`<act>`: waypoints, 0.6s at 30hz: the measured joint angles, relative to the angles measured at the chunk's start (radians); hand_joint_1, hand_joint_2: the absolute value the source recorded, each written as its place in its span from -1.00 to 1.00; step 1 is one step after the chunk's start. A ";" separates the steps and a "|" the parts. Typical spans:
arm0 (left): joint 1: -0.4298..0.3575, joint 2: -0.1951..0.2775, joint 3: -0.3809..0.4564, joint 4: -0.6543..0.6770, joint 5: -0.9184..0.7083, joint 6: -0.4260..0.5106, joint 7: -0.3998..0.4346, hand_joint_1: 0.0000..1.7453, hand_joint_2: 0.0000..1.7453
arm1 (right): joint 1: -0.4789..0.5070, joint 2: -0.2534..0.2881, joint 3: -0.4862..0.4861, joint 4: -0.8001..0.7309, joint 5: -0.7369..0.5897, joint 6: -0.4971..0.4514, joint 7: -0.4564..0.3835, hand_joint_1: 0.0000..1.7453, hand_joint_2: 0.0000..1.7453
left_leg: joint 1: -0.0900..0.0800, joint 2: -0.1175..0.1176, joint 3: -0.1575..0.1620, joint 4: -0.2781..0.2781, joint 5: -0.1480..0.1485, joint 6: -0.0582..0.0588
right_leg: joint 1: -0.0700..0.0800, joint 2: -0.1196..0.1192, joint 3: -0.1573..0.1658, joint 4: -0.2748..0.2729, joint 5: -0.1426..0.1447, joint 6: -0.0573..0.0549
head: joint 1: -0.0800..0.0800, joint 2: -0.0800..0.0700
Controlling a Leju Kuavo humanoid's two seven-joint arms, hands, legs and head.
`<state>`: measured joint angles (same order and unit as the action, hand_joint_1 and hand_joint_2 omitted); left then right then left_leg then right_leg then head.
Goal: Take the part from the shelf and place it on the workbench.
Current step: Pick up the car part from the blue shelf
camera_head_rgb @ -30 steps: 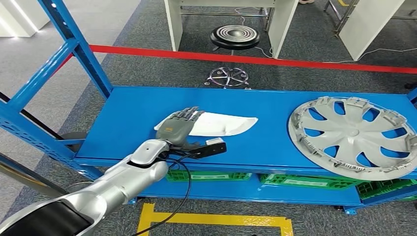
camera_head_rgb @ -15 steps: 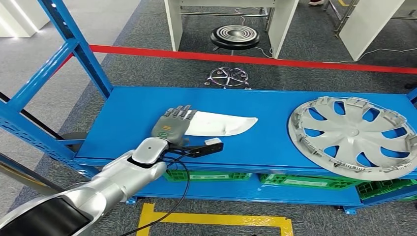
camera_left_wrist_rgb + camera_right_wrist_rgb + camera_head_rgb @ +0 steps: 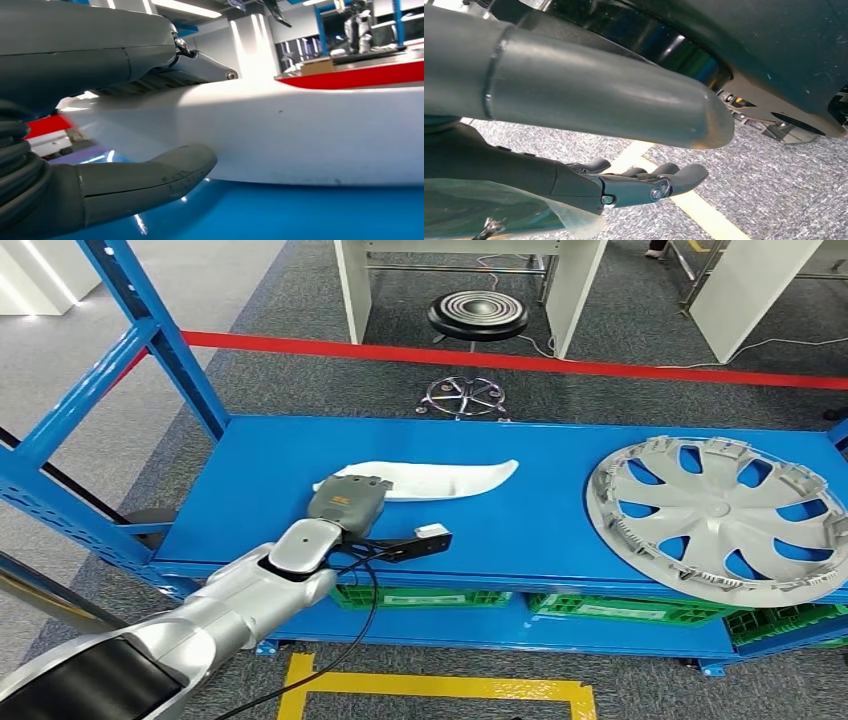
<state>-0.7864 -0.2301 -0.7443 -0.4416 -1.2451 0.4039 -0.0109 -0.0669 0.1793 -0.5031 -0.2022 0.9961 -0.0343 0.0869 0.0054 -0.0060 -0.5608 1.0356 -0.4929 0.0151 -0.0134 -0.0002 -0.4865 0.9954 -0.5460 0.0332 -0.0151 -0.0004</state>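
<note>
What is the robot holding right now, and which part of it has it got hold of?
The left hand grips the white part at its near end, thumb under it. The right hand holds nothing.

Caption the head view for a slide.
Left hand grips one end of the white part on the blue shelf, beside a silver hubcap.

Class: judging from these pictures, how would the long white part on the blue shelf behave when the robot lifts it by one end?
The white part looks like a thin moulded shell, so probably stiff and light. Its smooth, glossy surface may slip between the left hand fingers and thumb. Held at one end, the long free end would likely stay out straight and rise with the hand.
</note>
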 joint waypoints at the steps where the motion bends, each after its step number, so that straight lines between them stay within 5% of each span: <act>1: -0.001 0.000 0.000 0.001 0.002 -0.003 -0.003 1.00 1.00 | 0.000 0.000 0.000 0.000 0.000 0.000 0.000 -1.00 -1.00 | 0.000 0.000 0.000 0.000 0.000 0.000 | 0.000 0.000 0.000 0.000 0.000 0.000 | 0.000 0.000; 9: 0.013 0.011 0.012 0.005 0.051 0.114 -0.108 1.00 1.00 | 0.001 0.000 -0.003 0.000 0.006 -0.001 0.001 -1.00 -1.00 | 0.000 0.000 0.000 0.000 0.000 0.000 | 0.000 0.000 0.000 0.000 0.000 0.000 | 0.000 0.000; 13: 0.070 0.016 0.073 -0.037 0.155 0.260 -0.272 1.00 1.00 | 0.001 0.000 -0.012 0.000 0.006 -0.007 0.006 -1.00 -1.00 | 0.000 0.000 0.000 0.000 0.000 0.000 | 0.000 0.000 0.000 0.000 0.000 0.000 | 0.000 0.000; 18: 0.234 -0.013 0.242 -0.227 0.343 0.290 -0.512 1.00 1.00 | 0.005 0.000 -0.027 0.000 -0.002 -0.015 0.021 -1.00 -1.00 | 0.000 0.000 0.000 0.000 -0.001 0.000 | 0.000 0.001 -0.001 0.000 0.000 0.000 | 0.000 0.000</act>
<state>-0.5526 -0.2432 -0.5022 -0.6682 -0.9022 0.6934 -0.5233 -0.0622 0.1793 -0.5301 -0.2018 0.9944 -0.0498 0.1080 0.0051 -0.0056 -0.5612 1.0355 -0.4935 0.0152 -0.0138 0.0007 -0.4872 0.9954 -0.5463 0.0332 -0.0149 -0.0004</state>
